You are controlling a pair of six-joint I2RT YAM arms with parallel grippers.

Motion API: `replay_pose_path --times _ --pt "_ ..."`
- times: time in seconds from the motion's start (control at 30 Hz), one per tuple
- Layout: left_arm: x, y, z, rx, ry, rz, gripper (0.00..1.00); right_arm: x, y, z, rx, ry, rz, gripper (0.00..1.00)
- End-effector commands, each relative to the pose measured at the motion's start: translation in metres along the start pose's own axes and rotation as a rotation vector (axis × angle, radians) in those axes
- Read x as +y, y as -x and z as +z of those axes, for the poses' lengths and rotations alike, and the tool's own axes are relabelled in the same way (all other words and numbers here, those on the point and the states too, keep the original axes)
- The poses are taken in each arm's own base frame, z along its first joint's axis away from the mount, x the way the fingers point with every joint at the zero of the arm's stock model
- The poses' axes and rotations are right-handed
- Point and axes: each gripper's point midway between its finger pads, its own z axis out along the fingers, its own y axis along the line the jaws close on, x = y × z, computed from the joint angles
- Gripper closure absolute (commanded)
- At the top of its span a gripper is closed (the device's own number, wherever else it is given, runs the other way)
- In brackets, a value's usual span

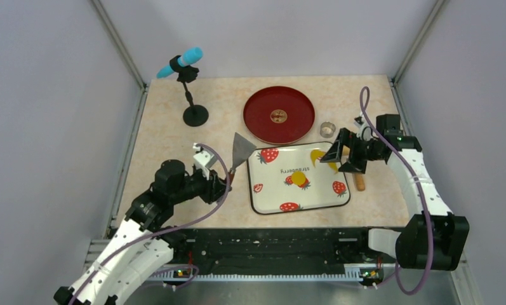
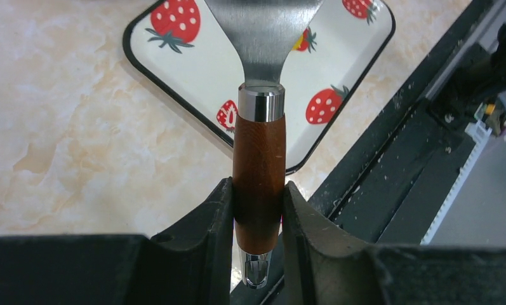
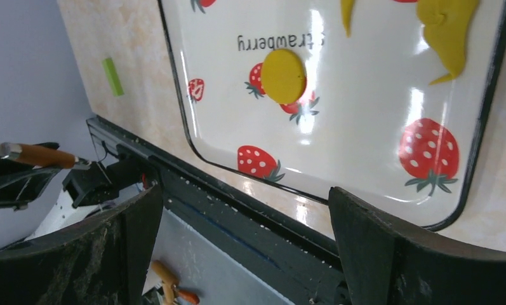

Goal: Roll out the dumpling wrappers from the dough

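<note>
A white strawberry-print tray (image 1: 269,197) lies at the table's middle. On it rests one round yellow dumpling wrapper (image 1: 296,180) (image 3: 283,76), and an irregular flattened patch of dough (image 1: 320,156) (image 3: 447,32) sits at its far right corner. My left gripper (image 1: 221,182) (image 2: 258,203) is shut on the brown wooden handle of a metal scraper (image 2: 258,159), whose blade (image 1: 242,149) points over the tray's left edge. My right gripper (image 1: 344,154) (image 3: 244,210) hangs open above the tray's right edge, beside the dough patch, with nothing between its fingers.
A red plate (image 1: 279,114) and a small metal ring (image 1: 327,129) sit behind the tray. A tan wooden roller (image 1: 360,183) lies right of the tray, partly under my right arm. A blue microphone on a stand (image 1: 188,86) stands at the back left.
</note>
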Motion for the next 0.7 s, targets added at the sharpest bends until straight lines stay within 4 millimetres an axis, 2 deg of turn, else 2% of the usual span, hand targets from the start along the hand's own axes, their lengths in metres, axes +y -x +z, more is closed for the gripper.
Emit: replay_pose_path --times 0.0,0.07,0.17,0.33,0.43,0.53,0.67 --pt "-0.018 0.01 0.007 0.03 -0.142 0.144 1.0 0.042 0.009 -0.003 -0.01 0.149 -0.095 0.01" --pt "-0.018 0.006 0.014 0.07 -0.168 0.163 1.0 0.062 -0.003 0.005 0.054 0.219 -0.131 0.01" --pt "-0.019 0.002 0.027 0.126 -0.19 0.162 1.0 0.084 -0.011 0.011 0.087 0.28 -0.165 0.01" --pt "-0.023 -0.011 0.047 0.234 -0.223 0.197 1.0 0.128 -0.009 0.009 0.096 0.471 -0.16 0.01" --pt "-0.024 -0.021 0.055 0.283 -0.22 0.207 1.0 0.149 -0.01 0.011 0.111 0.521 -0.182 0.01" --pt "-0.029 -0.029 0.061 0.324 -0.219 0.231 1.0 0.159 -0.02 0.028 0.15 0.493 -0.198 0.01" --pt "-0.037 -0.03 0.065 0.337 -0.219 0.257 1.0 0.16 -0.03 0.053 0.19 0.45 -0.201 0.01"
